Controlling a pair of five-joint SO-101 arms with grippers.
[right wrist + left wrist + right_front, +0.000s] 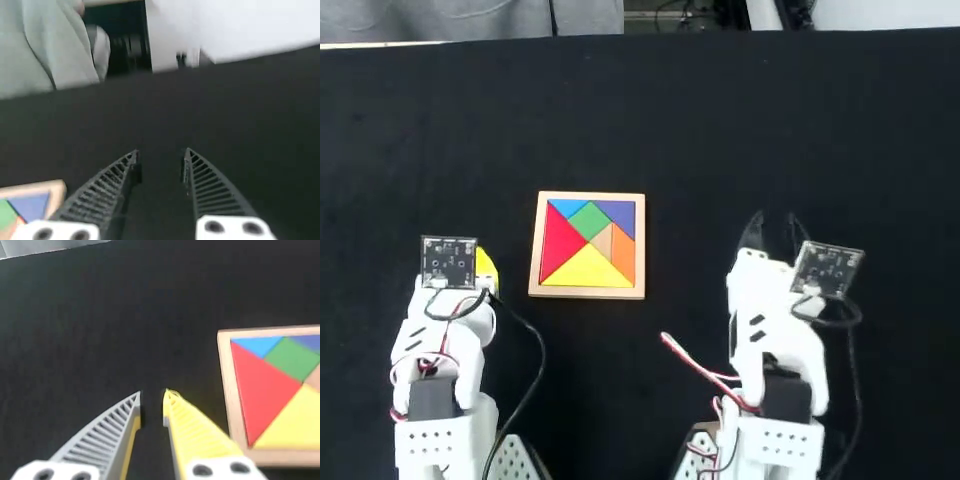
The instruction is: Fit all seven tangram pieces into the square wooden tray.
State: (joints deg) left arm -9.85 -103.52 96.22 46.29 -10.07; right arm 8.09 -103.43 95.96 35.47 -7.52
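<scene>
Tray (587,294): square, wooden, lying flat on the black table (740,130), roughly midway between the two arms and a little farther out than their bases.

All seven pieces sit inside the tray, flush, and together fill the square:
- red triangle (558,245), large, along the left side
- yellow triangle (588,270), large, along the near side
- blue triangle (565,208), far left corner
- green square (590,221), set on its corner, at the middle of the far side
- purple triangle (618,213), far right corner
- orange parallelogram (625,256), right side, reaching the near right corner
- tan triangle (603,243), small, at the centre, touching green, orange and yellow

No piece lies loose on the table.

Left gripper (152,399): one grey finger and one yellow. The tips are parted by a narrow gap, with nothing between them. It sits low over bare table just left of the tray, near the tray's near left corner and not touching it. It points away from the base.

Right gripper (160,155): both fingers black. The jaws are spread wider than the left pair and hold nothing. It is to the right of the tray, well apart from it, over bare table, pointing toward the far edge. The tray's corner shows beside its left finger in the right wrist view.
</scene>
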